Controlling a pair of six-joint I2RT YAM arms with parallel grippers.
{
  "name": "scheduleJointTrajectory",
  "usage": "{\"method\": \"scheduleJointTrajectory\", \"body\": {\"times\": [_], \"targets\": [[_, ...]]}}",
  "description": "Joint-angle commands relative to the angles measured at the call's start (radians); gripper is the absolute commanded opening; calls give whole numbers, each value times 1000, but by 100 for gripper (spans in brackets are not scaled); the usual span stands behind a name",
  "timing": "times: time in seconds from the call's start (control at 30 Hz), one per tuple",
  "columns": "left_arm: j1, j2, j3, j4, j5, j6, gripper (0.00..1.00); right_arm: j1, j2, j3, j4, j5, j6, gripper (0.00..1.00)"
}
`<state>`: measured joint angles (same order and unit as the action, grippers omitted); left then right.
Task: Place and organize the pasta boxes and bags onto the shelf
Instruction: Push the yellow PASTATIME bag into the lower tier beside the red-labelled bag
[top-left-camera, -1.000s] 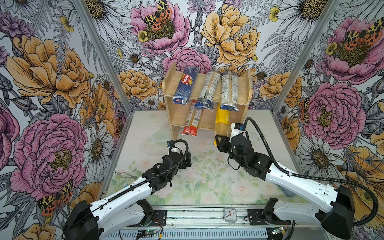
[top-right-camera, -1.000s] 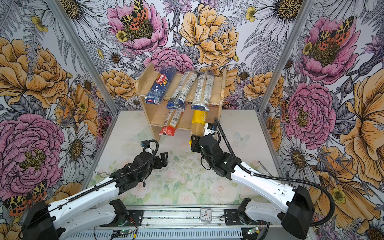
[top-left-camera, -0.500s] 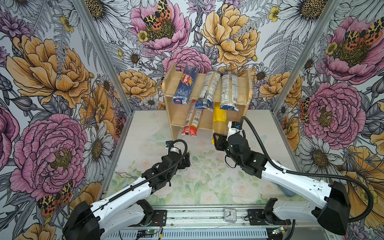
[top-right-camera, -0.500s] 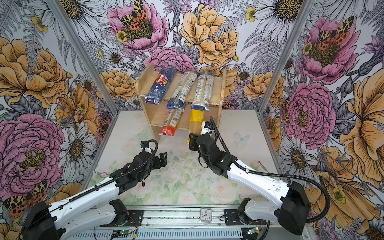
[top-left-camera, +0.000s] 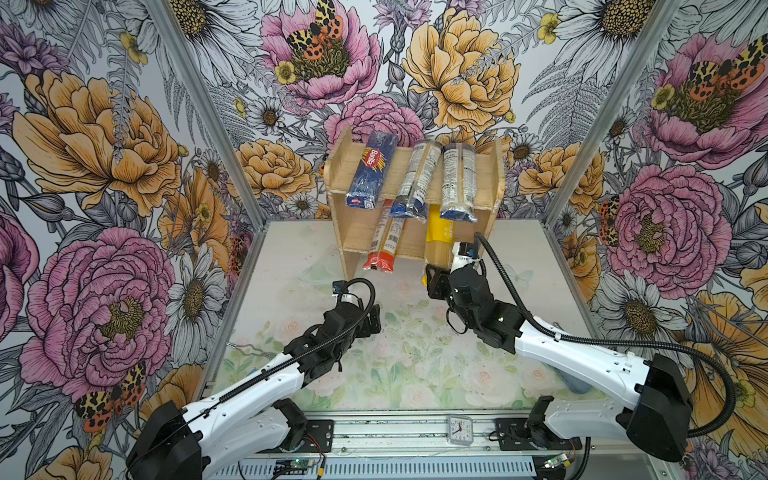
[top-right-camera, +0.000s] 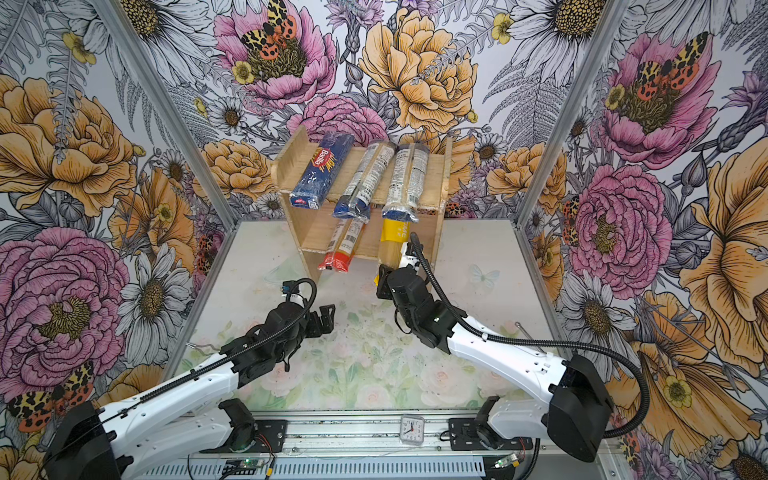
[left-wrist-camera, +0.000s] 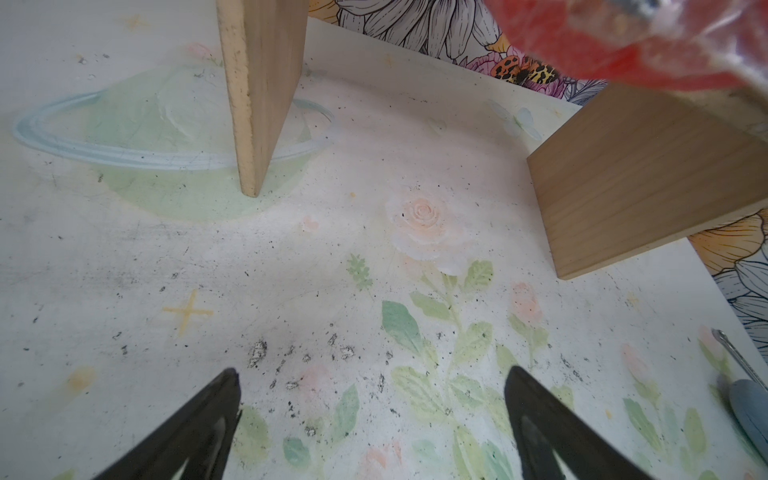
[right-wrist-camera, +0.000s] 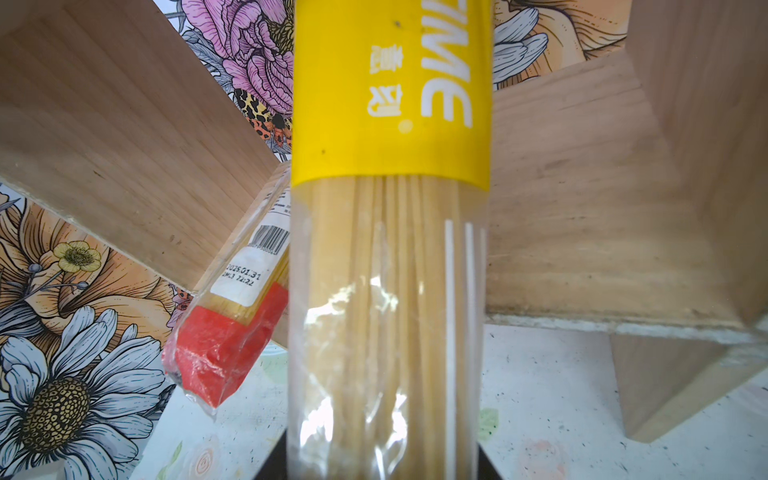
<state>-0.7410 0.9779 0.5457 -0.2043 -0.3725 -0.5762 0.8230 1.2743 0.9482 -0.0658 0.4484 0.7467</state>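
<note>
Right gripper (top-left-camera: 432, 274) fingers clamped on yellow pack (right-wrist-camera: 390, 104), which extends ahead of them onto the lower tier of the shelf (top-left-camera: 353, 224) (beside the red-ended pack (right-wrist-camera: 224, 353)). Left gripper (left-wrist-camera: 372, 374) fingers stand apart above the table (left-wrist-camera: 291, 270).

The left arm (top-left-camera: 249, 388) and right arm (top-left-camera: 582, 361) are each a long glossy white shell dotted with small dark screw holes, ending in a boxy matte-black shoulder housing (top-left-camera: 656, 411). Black angular joint blocks (top-left-camera: 494, 324) make up the wrists. A ribbed black cable (top-left-camera: 503, 274) runs outside each arm. A small white cylinder with a blue plug (top-left-camera: 347, 295) caps each wrist. The left tool (left-wrist-camera: 372, 376) has black fingers (left-wrist-camera: 191, 432) tapering to blunt points.
</note>
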Motion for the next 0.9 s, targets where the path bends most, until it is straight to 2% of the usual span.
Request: {"method": "scheduleJointTrajectory", "body": {"times": [0.0,0.87], "targets": [[11,5,-8,23,20,22,99,-2,-13,69,173,59,-36,0],[23,-12,-15,15,30,23,99,-1,43,79,189,106,2,0]]}}
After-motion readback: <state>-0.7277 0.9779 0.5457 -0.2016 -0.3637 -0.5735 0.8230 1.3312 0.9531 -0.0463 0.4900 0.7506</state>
